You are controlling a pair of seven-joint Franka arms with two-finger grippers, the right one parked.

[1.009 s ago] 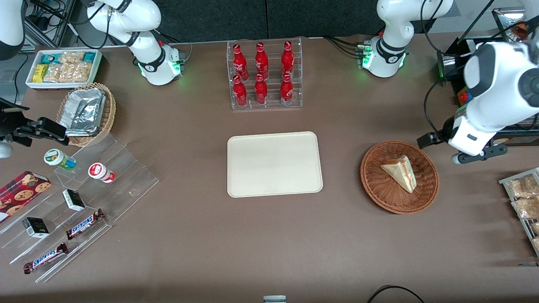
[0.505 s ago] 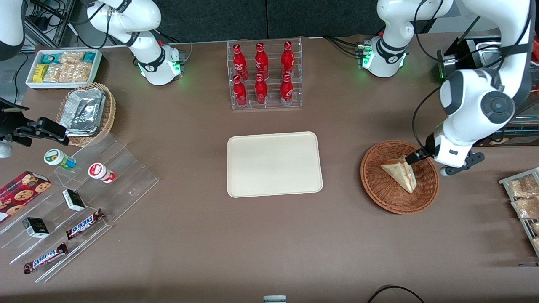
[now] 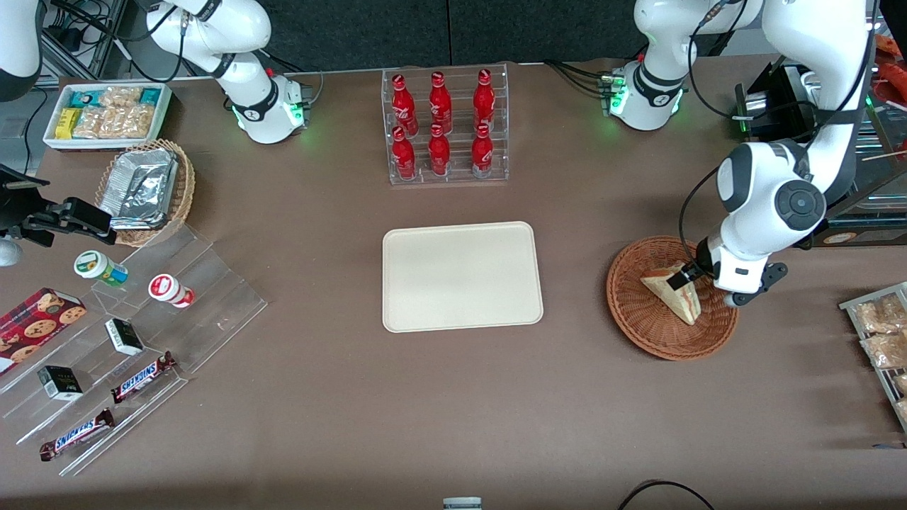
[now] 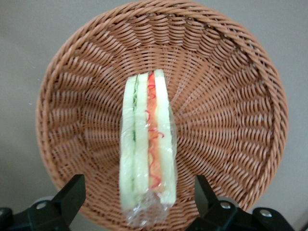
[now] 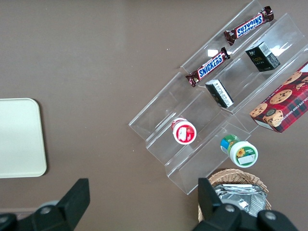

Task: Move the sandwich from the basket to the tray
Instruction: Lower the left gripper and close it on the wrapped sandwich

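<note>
The sandwich is a pale bread wedge in clear wrap with a red-orange and green filling stripe. It lies in the reddish-brown wicker basket toward the working arm's end of the table. My left gripper is open well above the sandwich's wide end. In the left wrist view the sandwich lies on its edge in the basket, and the gripper has one black finger on each side of the sandwich without touching it. The cream tray lies flat at the table's middle and holds nothing.
A clear rack of red bottles stands farther from the front camera than the tray. A rack of snack packets is beside the basket at the table edge. A clear stepped stand, a foil-pack basket and a white bin sit toward the parked arm's end.
The left arm has swung down and in from the table's end. Its gripper has moved from beside the basket to over the sandwich's wide end. The sandwich has not moved.
</note>
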